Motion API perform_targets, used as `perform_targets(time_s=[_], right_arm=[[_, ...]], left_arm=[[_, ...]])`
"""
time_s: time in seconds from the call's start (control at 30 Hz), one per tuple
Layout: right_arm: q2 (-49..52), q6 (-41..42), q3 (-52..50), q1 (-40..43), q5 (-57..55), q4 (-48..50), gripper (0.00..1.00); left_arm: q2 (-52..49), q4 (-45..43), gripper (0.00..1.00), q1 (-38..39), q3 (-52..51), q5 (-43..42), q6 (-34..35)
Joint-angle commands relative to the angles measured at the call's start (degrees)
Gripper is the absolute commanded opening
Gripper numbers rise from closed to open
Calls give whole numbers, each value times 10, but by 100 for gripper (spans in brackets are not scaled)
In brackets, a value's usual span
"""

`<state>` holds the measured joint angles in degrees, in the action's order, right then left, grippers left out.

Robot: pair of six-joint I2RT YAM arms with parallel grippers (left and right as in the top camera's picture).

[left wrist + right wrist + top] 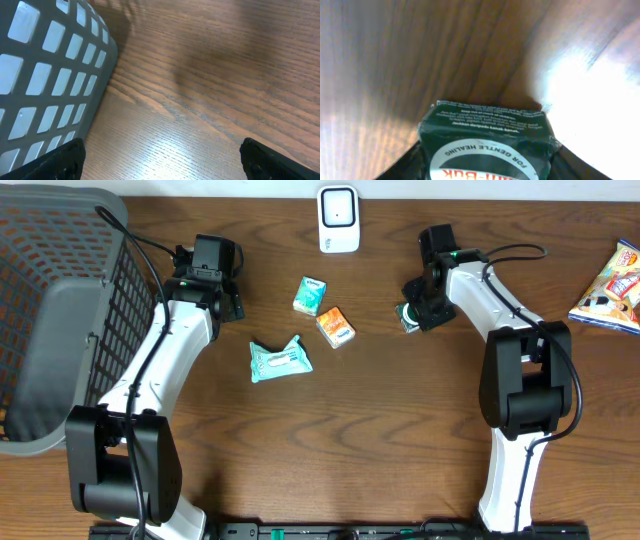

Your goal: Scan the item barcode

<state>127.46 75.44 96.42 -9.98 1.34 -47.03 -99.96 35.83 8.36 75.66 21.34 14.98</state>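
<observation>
A dark green packet (pixel 487 135) with a white label lies between the fingers of my right gripper (pixel 487 162), and the dark fingers (pixel 407 165) press against both of its sides. In the overhead view the packet (pixel 406 318) pokes out from under the right gripper (pixel 417 313), right of the table's middle. A white scanner (pixel 338 218) stands at the back edge. My left gripper (pixel 230 298) hovers near the basket, open and holding nothing. The left wrist view shows this gripper (pixel 160 162) over bare wood. No barcode shows.
A grey mesh basket (pixel 50 310) fills the left side; its wall (pixel 45 75) is close to the left gripper. A teal-and-white box (pixel 310 295), an orange packet (pixel 336 326) and a teal wipes pack (pixel 280 361) lie mid-table. A snack bag (pixel 612 288) lies far right.
</observation>
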Motion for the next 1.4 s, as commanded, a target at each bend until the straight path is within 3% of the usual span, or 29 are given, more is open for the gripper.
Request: perform_targets(time_s=[0.0,0.4,0.77,1.07,1.37], right_arm=[[11,-64,4,-2,3,8,45],[-12,-284,84,-28,3,107,41],[-11,-458,85,-89,-121,483,35],[13,-494,85,-111,-141,651,30],[78,-494,85,-120,-141,720,33]], left_arm=[[2,2,98,0,7,8,-3],[2,2,98,0,7,8,-3],[2,2,98,0,7,8,-3],[2,2,98,0,7,8,-3],[2,2,98,0,7,8,-3]])
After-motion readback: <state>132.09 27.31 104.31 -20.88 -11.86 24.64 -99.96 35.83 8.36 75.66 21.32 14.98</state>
